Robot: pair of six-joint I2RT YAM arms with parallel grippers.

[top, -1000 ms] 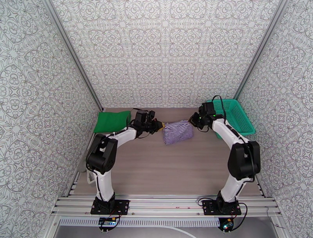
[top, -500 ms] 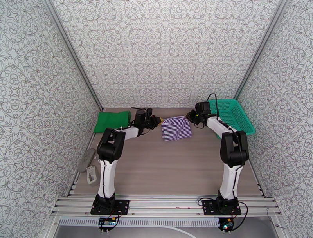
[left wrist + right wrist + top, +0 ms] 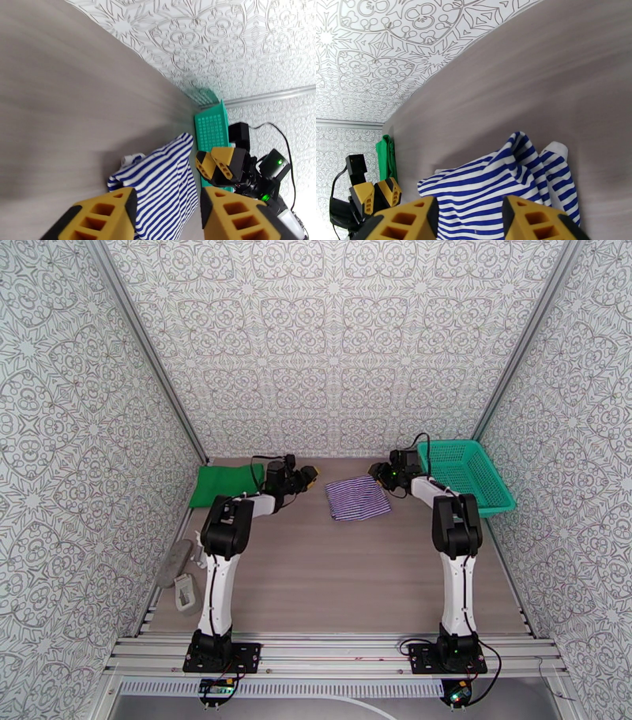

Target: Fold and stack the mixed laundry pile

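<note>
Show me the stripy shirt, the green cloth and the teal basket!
Purple-and-white striped shirt (image 3: 358, 498): top external view, on its middle.
Plain bright green cloth (image 3: 225, 485): top external view, on its middle.
Teal plastic mesh basket (image 3: 462, 469): top external view, on its bare mesh floor.

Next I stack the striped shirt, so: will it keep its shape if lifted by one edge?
Probably not: the striped shirt lies in soft, rumpled layers, so it should droop and may unfold. It looks thin, so likely light. Pushed along the table, it would probably bunch rather than slide whole.
</note>
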